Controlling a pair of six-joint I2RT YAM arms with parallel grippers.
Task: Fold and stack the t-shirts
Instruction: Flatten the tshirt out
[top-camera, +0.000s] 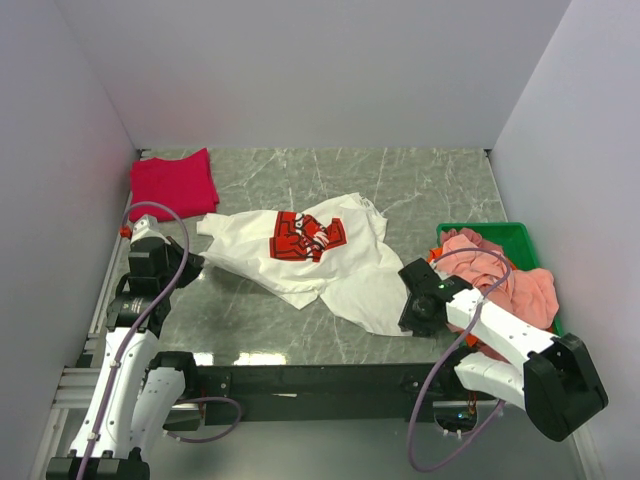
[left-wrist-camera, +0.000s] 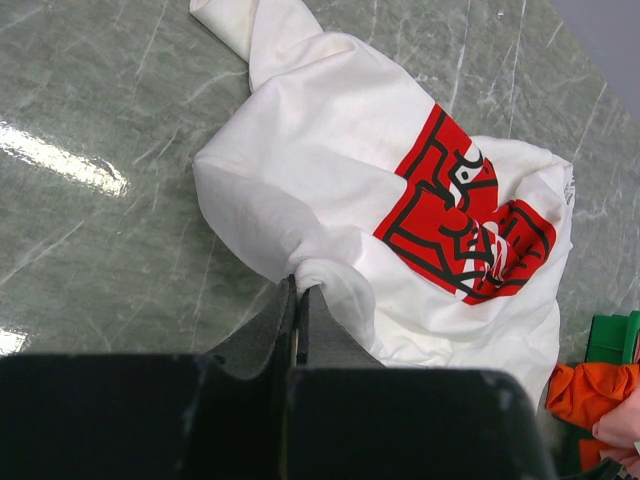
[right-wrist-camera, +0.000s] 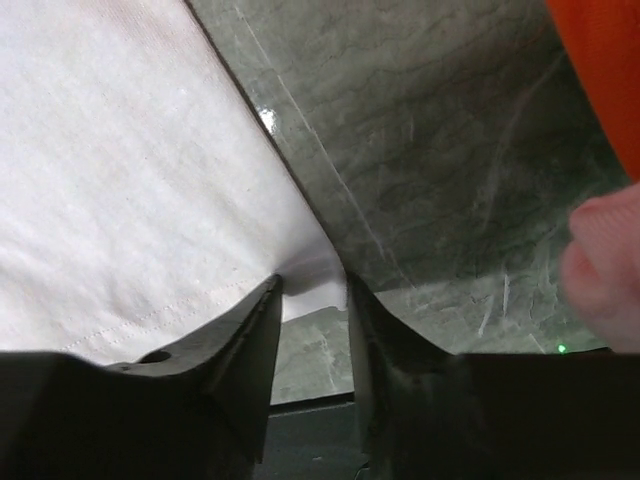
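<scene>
**Early days: one t-shirt set aside, the white one only being taken hold of**

From the top camera, the white t-shirt (top-camera: 300, 262) is lying rumpled and unfolded in the middle of the surface (top-camera: 430, 180), its red print facing up. A crimson t-shirt (top-camera: 172, 183) is resting at the far left corner in a compact, roughly squared shape, so it is looking folded already. The pink and orange t-shirts (top-camera: 500, 278) are heaping loosely in the green bin (top-camera: 480, 229) on the right, untouched. The left gripper (top-camera: 192, 264) is sitting at the white shirt's left end and the right gripper (top-camera: 405, 312) at its near right corner.

In the left wrist view, the left gripper (left-wrist-camera: 298, 296) is pressing its fingers together on a bunched fold of the white t-shirt (left-wrist-camera: 340, 170).

In the right wrist view, the right gripper (right-wrist-camera: 312, 292) is keeping its fingers somewhat apart, with the corner of the white t-shirt (right-wrist-camera: 120, 200) lying between them; no firm pinch is showing.

By my reading, no fold is made on the white shirt yet, and every shirt in the bin is waiting to be folded and stacked.
</scene>
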